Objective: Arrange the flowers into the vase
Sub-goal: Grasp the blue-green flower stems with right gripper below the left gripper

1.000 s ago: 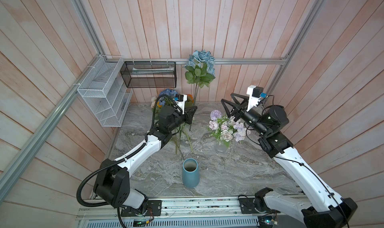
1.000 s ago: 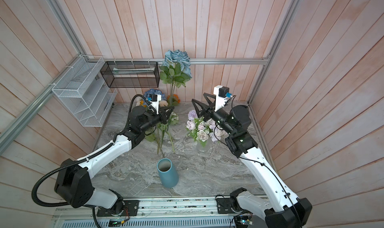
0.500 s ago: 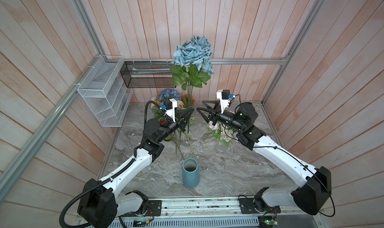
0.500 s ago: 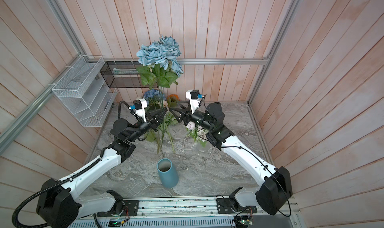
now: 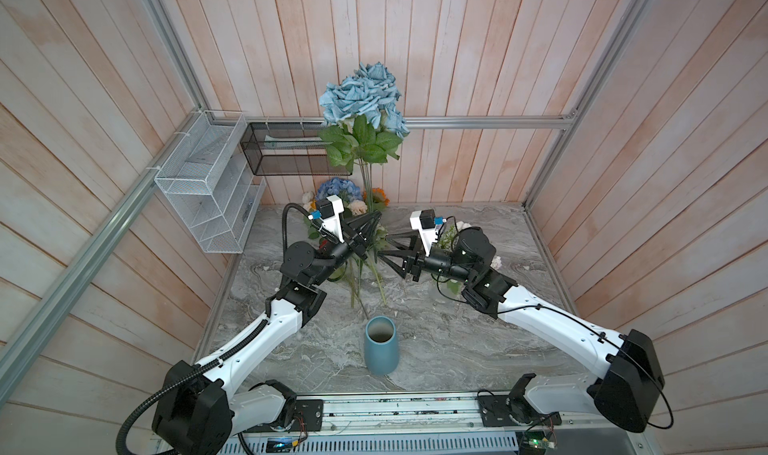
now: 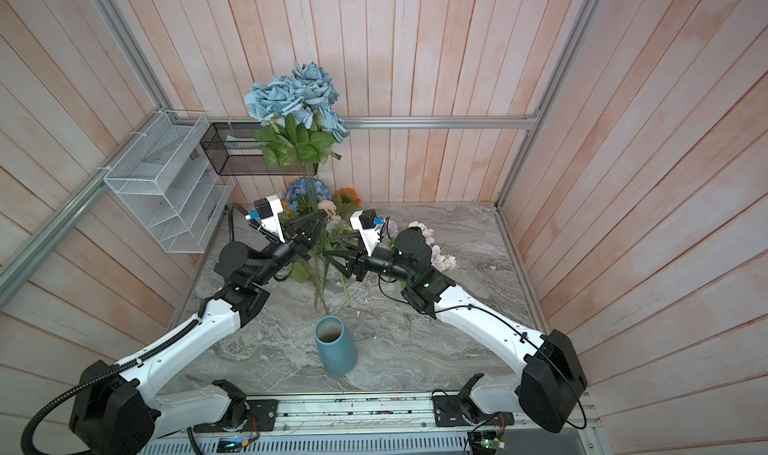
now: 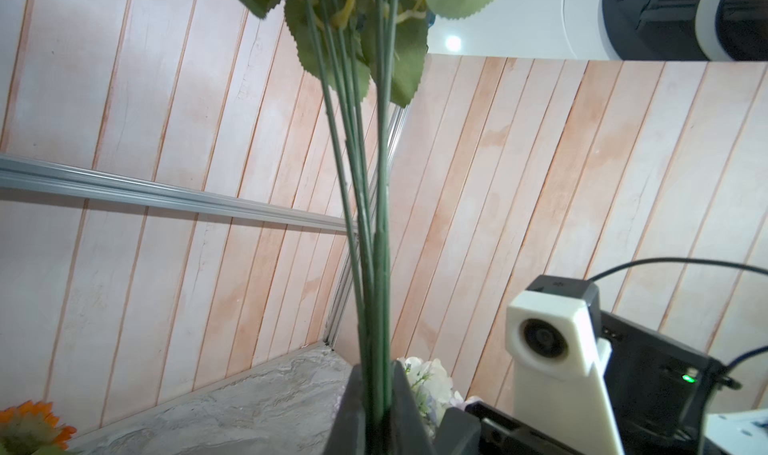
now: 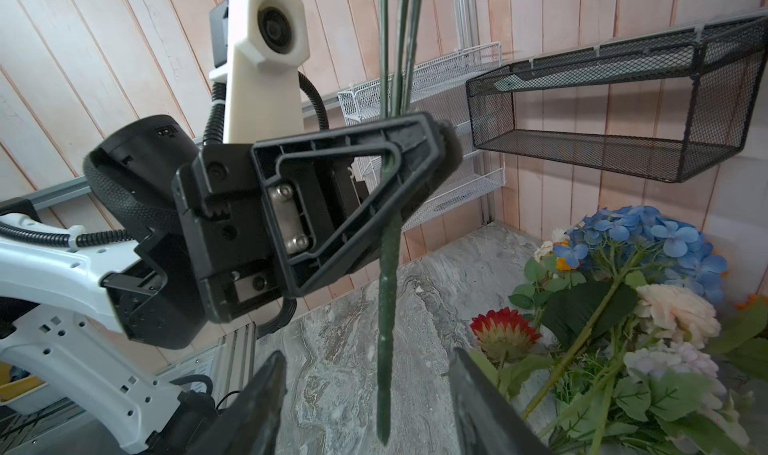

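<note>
Right wrist: left jaws clamp rose stem [image 8: 388, 307] (right jaws apart).

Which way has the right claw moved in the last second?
In a top view the right claw has swung left: it was well right of the blue vase, now it is in line with it, open around the rose stems.

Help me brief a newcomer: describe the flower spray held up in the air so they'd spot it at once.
Find the grey marble-look tabletop walled by pale wooden planks. Over its far half the left gripper is shut on the thin green stems of the spray of dusty-blue fabric roses. It alone is held up, serrated leaves under pale-blue blooms; the other flowers lie on the table or stand in a clear glass vase.
</note>
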Motion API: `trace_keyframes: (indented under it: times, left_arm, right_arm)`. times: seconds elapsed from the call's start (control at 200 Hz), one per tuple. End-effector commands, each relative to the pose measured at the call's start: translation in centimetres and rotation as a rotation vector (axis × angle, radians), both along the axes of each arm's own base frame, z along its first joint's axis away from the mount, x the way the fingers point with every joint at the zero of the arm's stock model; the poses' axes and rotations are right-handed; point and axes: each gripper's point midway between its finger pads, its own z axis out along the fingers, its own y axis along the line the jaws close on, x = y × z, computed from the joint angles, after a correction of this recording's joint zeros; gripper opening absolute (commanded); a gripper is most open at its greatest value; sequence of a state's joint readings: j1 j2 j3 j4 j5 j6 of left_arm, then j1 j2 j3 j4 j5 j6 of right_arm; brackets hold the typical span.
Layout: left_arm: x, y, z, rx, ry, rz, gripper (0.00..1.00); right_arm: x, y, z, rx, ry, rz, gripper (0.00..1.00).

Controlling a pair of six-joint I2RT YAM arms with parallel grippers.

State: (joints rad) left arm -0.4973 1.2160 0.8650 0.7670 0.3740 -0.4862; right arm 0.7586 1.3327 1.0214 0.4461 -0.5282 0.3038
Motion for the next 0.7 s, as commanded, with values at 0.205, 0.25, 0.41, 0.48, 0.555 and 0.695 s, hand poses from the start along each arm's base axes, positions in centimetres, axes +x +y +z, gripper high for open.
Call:
trace_keyframes:
  times: [0.205,0.25,0.41,0.48,0.555,0.695]
  left_arm:
    - [-2.4,-0.8,1.6,-0.095,-0.017,-0.181,0.0]
    - [-2.5,-1.0,1.4,-0.094,-0.01,-0.2,0.0]
    - [-2.6,-1.4,0.8,-0.1,0.012,-0.23,0.0]
    - [-2.7,-1.6,0.6,-0.101,0.018,-0.241,0.0]
    - [-2.7,-1.9,0.4,-0.099,0.025,-0.254,0.0]
    - [-2.4,-2.5,-0.1,-0.094,0.046,-0.278,0.01]
  right_arm:
    - [1.4,1.2,0.0,-0.013,-0.054,-0.018,0.45]
    - [1.4,1.2,0.1,-0.012,-0.063,-0.02,0.4]
    - [1.2,1.0,0.3,-0.007,-0.082,-0.019,0.12]
    - [1.1,0.9,0.4,-0.007,-0.085,-0.021,0.0]
    - [1.1,0.6,0.2,-0.005,-0.086,-0.038,0.0]
    - [1.2,-0.3,0.3,-0.001,-0.097,-0.081,0.0]
